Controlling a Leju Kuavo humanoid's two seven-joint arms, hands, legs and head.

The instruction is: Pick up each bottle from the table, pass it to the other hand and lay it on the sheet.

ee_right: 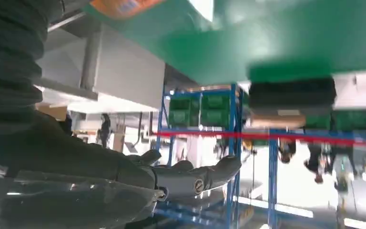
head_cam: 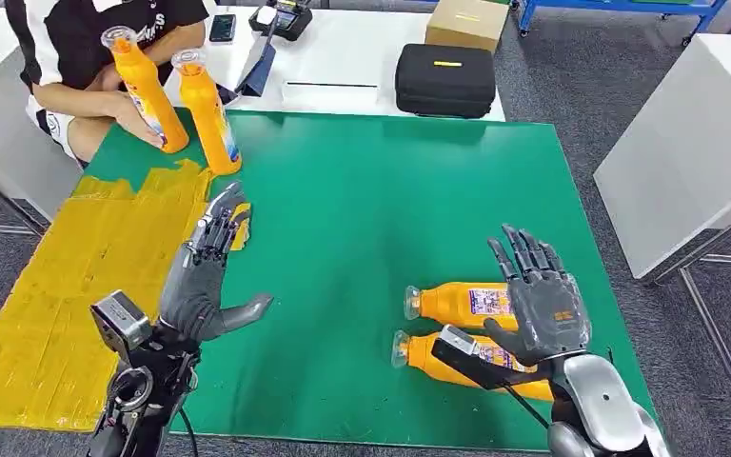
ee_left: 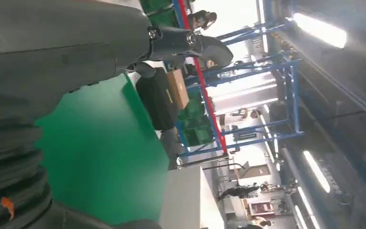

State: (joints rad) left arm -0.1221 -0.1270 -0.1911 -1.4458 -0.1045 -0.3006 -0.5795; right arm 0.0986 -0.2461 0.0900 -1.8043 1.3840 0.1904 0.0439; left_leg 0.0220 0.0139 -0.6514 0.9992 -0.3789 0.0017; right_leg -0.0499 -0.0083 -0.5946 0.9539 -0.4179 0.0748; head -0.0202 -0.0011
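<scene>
Two glossy orange plastic bottles (head_cam: 466, 304) lie side by side on the smooth green tabletop (head_cam: 362, 219), just beside and partly under the empty, spread-fingered right hand (head_cam: 538, 300). The left hand (head_cam: 205, 271), fingers extended and holding nothing, hovers at the edge of the crinkled yellow sheet (head_cam: 76, 286). Beyond its fingertips, two more orange bottles (head_cam: 207, 112) stand upright, steadied by a seated person (head_cam: 86, 67).

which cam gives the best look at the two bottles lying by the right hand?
Head view: both lying bottles show on the green mat, caps pointing toward the left hand, with the right hand over their bases. The right wrist view catches just an orange sliver at the picture's edge. The left wrist view looks across bare mat.
</scene>
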